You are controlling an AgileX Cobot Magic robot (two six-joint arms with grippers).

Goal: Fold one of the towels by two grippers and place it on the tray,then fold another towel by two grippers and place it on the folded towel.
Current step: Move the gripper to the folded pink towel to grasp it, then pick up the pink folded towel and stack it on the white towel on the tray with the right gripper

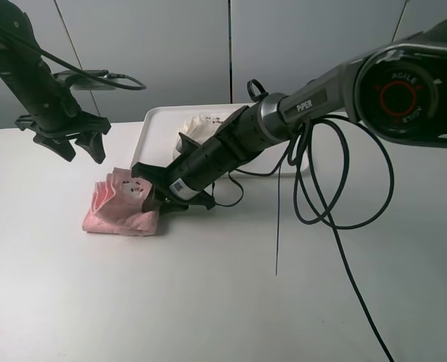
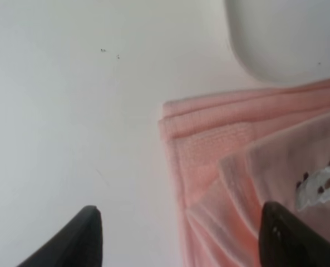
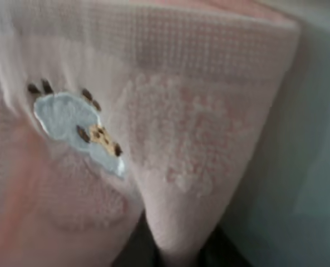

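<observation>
Step in hand: the second half of the task is judged to be under way; the pink towel [image 1: 123, 204] lies folded into a thick bundle on the table [image 1: 223, 302] and is being taken up for transfer.

Cream towel: a pale bundle [image 1: 200, 124] is seen on the tray [image 1: 159, 121], largely hidden behind the right arm; its fold cannot be checked from this view.

Tray position: at about 1 o'clock from the pink bundle, near it; in the left wrist view a rounded tray corner [image 2: 276, 44] stands just beside the towel's edge [image 2: 220, 139].

Right gripper: [image 1: 154, 194] is laid low across the bundle's 3 o'clock edge. In the right wrist view a pinched ridge of pink cloth [image 3: 176, 211] runs down between the dark fingers, so the jaws appear closed on the towel, though the close, blurred view leaves the firmness of the hold uncertain.

Left gripper: [image 1: 76, 143] is raised clear at about 11 o'clock from the bundle, its jaws spread and nothing between them; both fingertips [image 2: 87, 233] are seen above bare table and towel edge.

Next move, as judged: the bundle is to be lifted without the layers opening, carried to 1 o'clock and set squarely on the cream towel.

Risk: a one-sided pinch may let the lower layers sag or unfold.
</observation>
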